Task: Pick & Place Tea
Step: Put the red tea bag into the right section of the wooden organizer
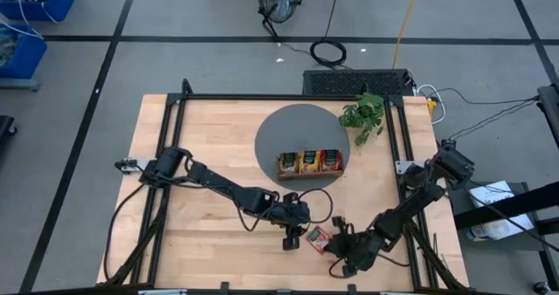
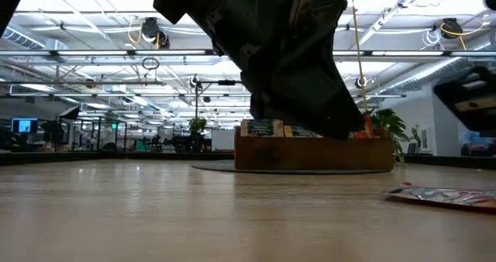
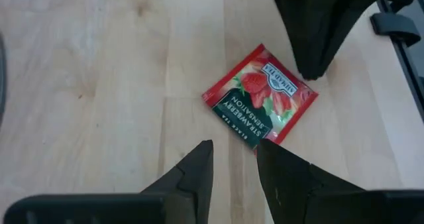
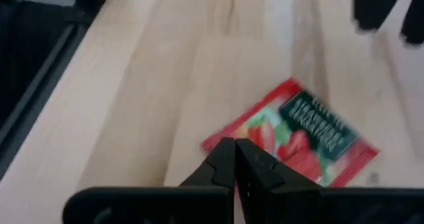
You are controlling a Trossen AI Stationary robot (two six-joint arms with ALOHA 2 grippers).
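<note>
One red strawberry tea sachet (image 3: 260, 103) lies flat on the wooden table near its near edge, between my two grippers; it also shows in the high view (image 1: 317, 237) and the low view (image 2: 446, 194). My left gripper (image 3: 234, 163) is slightly open and empty, just to the sachet's left (image 1: 293, 236). My right gripper (image 4: 235, 159) is shut, with its tips at the sachet's right edge (image 1: 335, 243). More sachets stand in the brown wooden tray (image 1: 311, 162). My right gripper's shut fingertips (image 3: 311, 68) stand slanting down at the sachet's edge on the table's right side (image 4: 225, 134). I cannot tell whether they touch it. The sachet lies flat on the table.
The tray stands on a round grey mat (image 1: 279, 129) at the table's middle far side. A small green plant (image 1: 362, 116) stands to its right. Black frame rails run along the table's left and right sides (image 1: 166, 155). Bare wood lies at the near left.
</note>
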